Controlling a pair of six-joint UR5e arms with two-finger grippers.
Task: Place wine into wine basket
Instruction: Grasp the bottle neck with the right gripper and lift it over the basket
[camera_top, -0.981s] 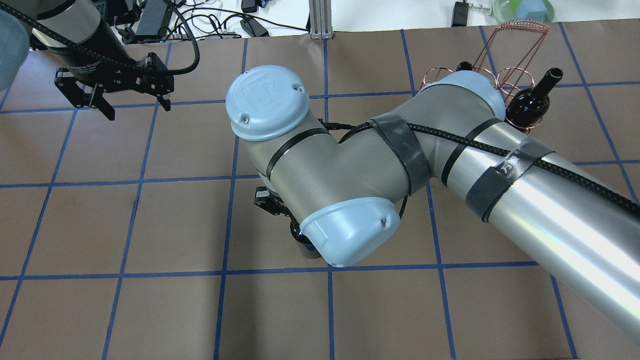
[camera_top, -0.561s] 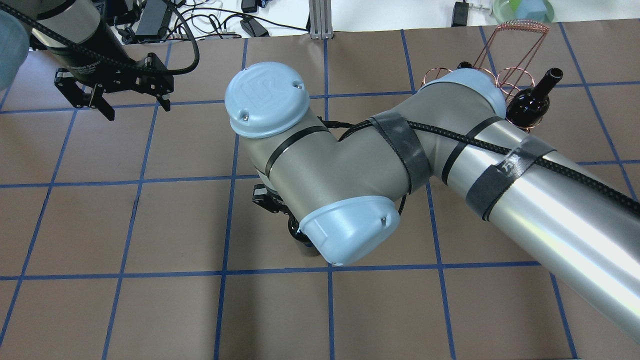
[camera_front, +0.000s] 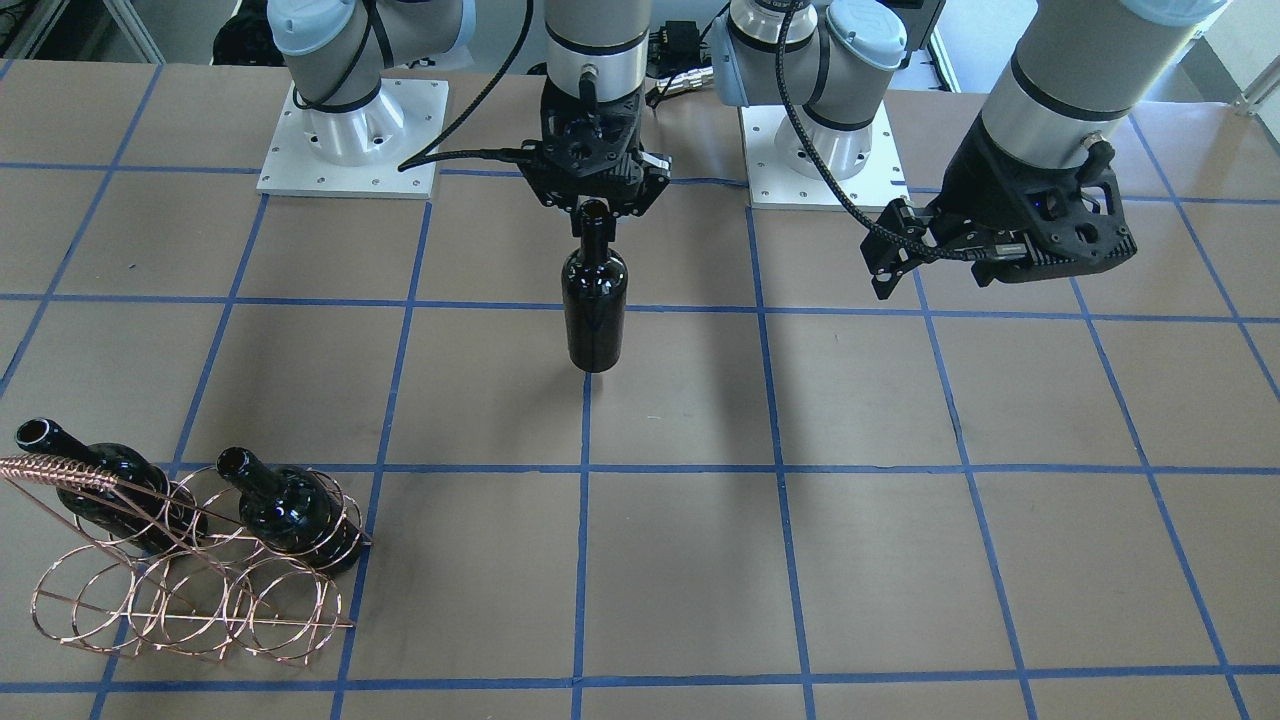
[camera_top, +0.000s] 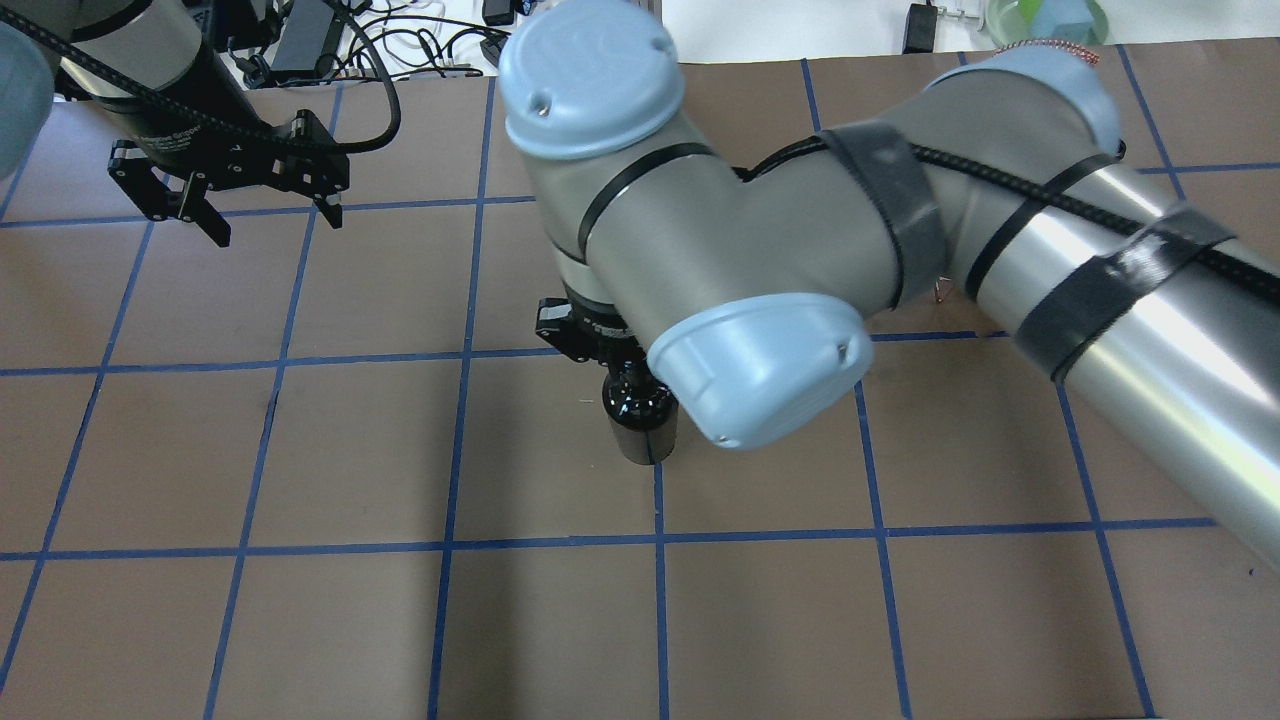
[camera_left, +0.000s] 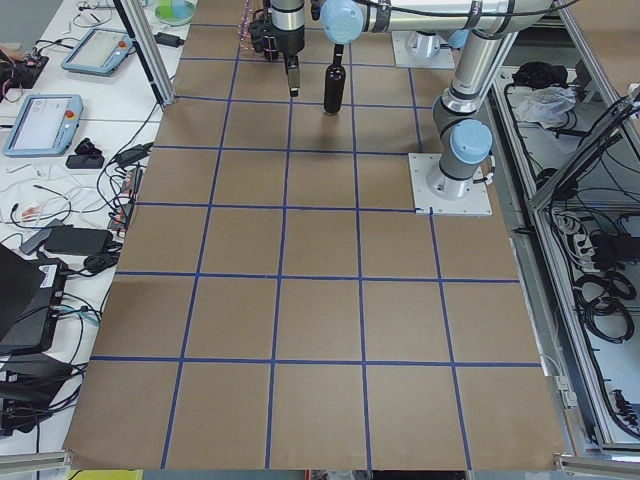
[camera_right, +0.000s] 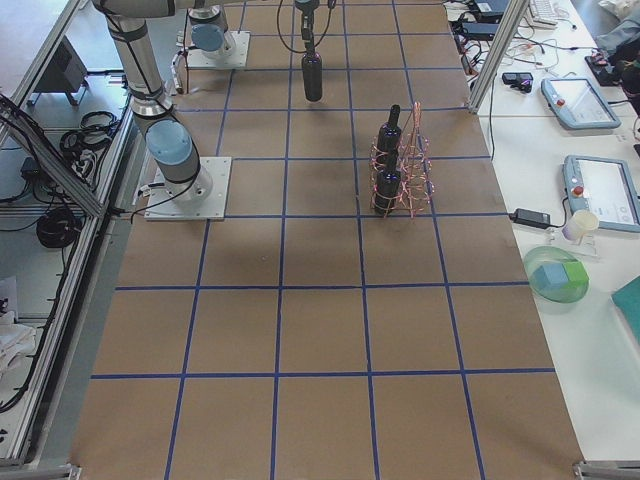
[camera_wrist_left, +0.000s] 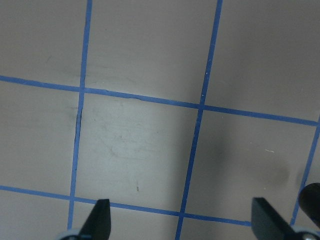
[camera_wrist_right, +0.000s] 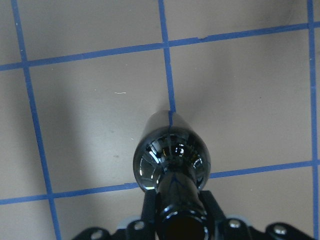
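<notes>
My right gripper is shut on the neck of a glossy black wine bottle and holds it upright over the middle of the table; the bottle also shows in the overhead view and the right wrist view. The copper wire wine basket stands at the table's far side on my right, with two more black bottles lying in its rings. In the overhead view my right arm hides most of the basket. My left gripper is open and empty, far to the left of the bottle.
The table is brown paper with a blue tape grid. Cables and power supplies lie beyond its far edge. A green dish with a blue block sits on the side bench near the basket.
My right arm has risen and swung toward the far right, carrying the bottle with it; it now covers the basket in the overhead view. The left arm has barely moved.
</notes>
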